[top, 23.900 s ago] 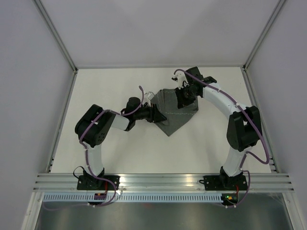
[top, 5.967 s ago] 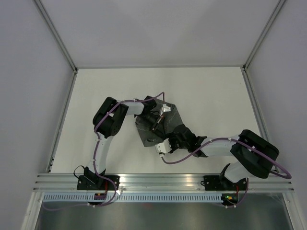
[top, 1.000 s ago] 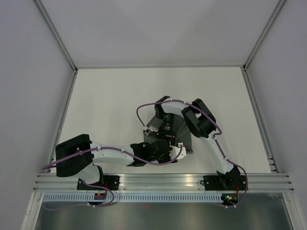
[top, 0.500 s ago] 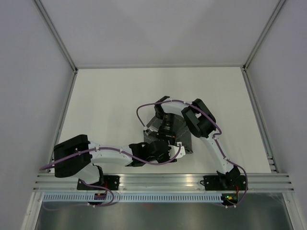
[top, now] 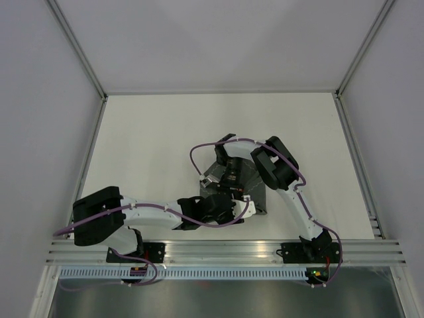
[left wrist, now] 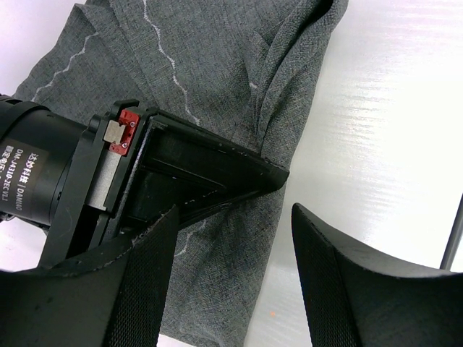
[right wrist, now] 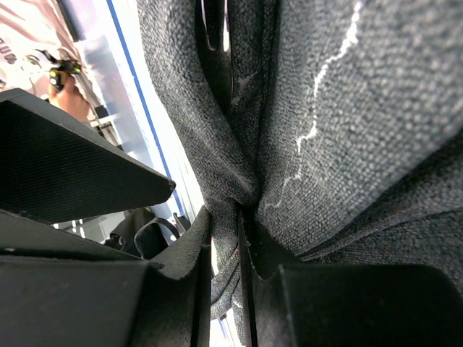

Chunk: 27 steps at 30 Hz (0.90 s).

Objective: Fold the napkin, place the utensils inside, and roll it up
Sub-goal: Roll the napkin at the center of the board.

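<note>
Barely anything has shifted in the last second; the left arm has only edged outward. Its left gripper (left wrist: 231,217) hovers with jaws apart above the folded edge of the napkin (left wrist: 217,65), which lies bunched at mid-table. Over it, the right gripper (right wrist: 224,217) is clamped on a raised fold. Bare table (top: 152,132) lies open all round.

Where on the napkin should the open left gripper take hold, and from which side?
Probably the bunched, folded edge of the napkin beside the bare table. Come in from the table side, jaws astride that ridge: the layers stand raised there, while the right gripper pinches the cloth at that same edge.
</note>
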Each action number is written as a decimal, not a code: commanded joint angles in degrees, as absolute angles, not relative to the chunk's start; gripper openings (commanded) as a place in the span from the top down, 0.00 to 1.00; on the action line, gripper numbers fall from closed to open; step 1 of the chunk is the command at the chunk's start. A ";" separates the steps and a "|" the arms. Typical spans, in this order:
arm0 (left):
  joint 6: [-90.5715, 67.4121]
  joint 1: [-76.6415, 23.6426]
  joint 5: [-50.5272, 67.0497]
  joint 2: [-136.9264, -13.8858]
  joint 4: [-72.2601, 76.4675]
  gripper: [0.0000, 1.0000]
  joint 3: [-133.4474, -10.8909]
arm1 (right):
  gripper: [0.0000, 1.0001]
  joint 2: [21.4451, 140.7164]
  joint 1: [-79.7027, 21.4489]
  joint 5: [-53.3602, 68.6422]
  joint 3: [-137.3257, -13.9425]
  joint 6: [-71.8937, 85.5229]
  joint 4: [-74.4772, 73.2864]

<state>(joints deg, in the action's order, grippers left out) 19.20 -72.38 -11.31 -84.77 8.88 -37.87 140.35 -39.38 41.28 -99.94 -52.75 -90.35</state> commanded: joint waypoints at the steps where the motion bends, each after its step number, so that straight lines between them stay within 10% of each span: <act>1: 17.49 -71.54 -11.60 -86.48 2.46 0.31 -37.97 | 1.00 143.09 -37.71 29.62 -96.95 -57.04 -75.94; 27: 17.66 -69.08 -4.40 -79.36 3.07 0.29 -35.69 | 1.00 143.44 -36.04 29.18 -96.24 -57.13 -75.24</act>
